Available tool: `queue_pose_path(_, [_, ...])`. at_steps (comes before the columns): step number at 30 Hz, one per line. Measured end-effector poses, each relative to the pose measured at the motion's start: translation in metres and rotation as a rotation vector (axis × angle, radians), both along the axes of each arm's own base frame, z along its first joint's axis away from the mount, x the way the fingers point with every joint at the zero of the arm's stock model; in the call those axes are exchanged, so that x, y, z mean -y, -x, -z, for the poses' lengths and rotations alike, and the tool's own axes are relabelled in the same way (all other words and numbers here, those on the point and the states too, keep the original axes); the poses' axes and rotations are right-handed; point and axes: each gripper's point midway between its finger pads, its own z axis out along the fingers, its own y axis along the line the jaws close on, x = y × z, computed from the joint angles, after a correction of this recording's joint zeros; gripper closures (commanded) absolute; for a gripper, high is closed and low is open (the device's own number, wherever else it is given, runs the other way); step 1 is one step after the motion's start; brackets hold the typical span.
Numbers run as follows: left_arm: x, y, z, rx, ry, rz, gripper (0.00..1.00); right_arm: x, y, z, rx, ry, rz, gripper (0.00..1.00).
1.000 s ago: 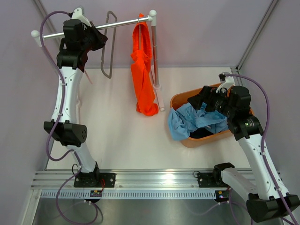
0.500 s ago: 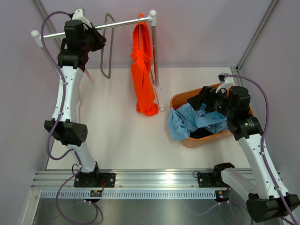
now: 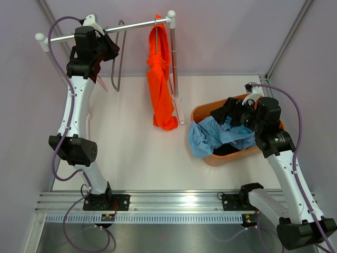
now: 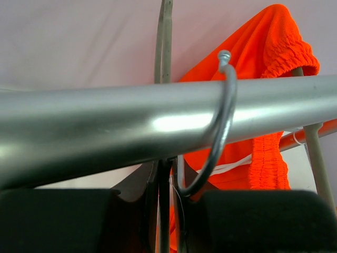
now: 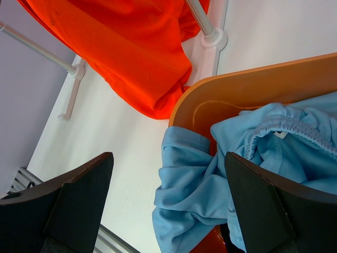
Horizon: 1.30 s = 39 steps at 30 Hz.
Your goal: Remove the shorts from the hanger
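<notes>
The bright orange shorts (image 3: 160,89) hang on a hanger at the right end of the metal rail (image 3: 131,26). In the left wrist view they (image 4: 268,110) show behind the rail. An empty hanger (image 3: 117,63) hangs left of them, its hook (image 4: 224,121) over the rail. My left gripper (image 3: 102,46) sits just under the rail. Its jaws (image 4: 168,192) stand narrowly apart around that hanger's neck, and contact does not show. My right gripper (image 3: 230,112) hovers open (image 5: 168,158) over the light blue shorts (image 3: 210,138) in the orange basket (image 3: 202,112). Dark navy shorts (image 3: 226,150) lie under them.
The rack's white post (image 3: 174,58) stands between the orange shorts and the basket, its foot (image 5: 213,37) near the basket's rim (image 5: 253,84). Purple walls close in the back and both sides. The arms' mounting rail (image 3: 168,200) runs along the near edge.
The empty hanger has shifted a little under the rail. My left gripper shifted slightly and its jaws eased apart a little. The right arm has not moved.
</notes>
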Motion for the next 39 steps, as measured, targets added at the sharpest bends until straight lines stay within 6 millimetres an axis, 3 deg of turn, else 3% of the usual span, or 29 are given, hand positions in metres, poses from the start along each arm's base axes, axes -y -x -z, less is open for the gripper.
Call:
queue_pose_path(8, [-0.003, 0.006, -0.002, 0.005, -0.017, -0.009, 0.78, 0.000, 0.000, 0.000, 0.000, 0.000, 0.000, 0.05])
queue_pose_path(15, [-0.010, 0.028, -0.013, 0.024, -0.038, -0.033, 0.69, 0.000, 0.000, 0.000, -0.001, 0.001, 0.001, 0.05])
queue_pose_path(29, [-0.007, 0.100, -0.085, 0.206, -0.043, -0.031, 0.65, 0.000, 0.000, 0.000, -0.001, 0.001, 0.001, 0.05])
queue_pose_path(34, [0.016, 0.138, -0.111, 0.298, -0.029, 0.027, 0.64, 0.000, 0.000, 0.001, -0.001, 0.001, 0.001, 0.05])
queue_pose_path(39, [0.072, 0.161, -0.131, 0.369, -0.028, 0.155, 0.64, 0.000, 0.000, 0.001, -0.002, 0.001, 0.001, 0.05])
